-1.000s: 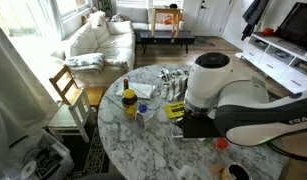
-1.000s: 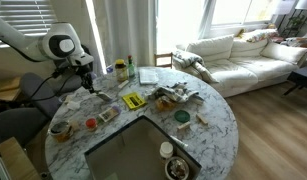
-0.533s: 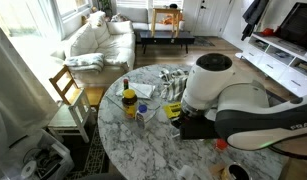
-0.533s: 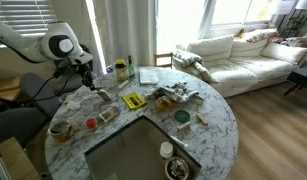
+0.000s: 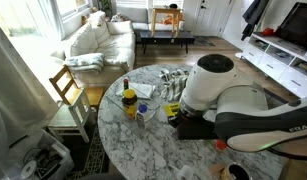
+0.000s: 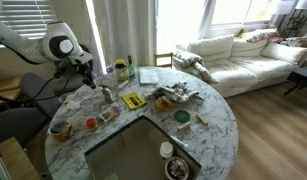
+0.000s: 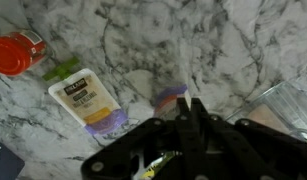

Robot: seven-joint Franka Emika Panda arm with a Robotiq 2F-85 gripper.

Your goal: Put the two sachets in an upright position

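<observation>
In the wrist view one tan sachet with dark print and a purple end lies flat on the marble table. A second sachet stands on its edge between my fingers, its purple end showing. My gripper is shut on this sachet, low over the table. In an exterior view the gripper hangs at the table's far left edge. The sachets can be made out there. In an exterior view my arm hides the gripper and both sachets.
A flat yellow pack lies mid-table and also shows in an exterior view. A crumpled striped cloth sits beyond it. A red-lidded jar stands near the flat sachet. A yellow-lidded jar and an open box are also on the table.
The arm has shifted slightly to the left in an exterior view. The gripper stays low at the same spot on the table.
</observation>
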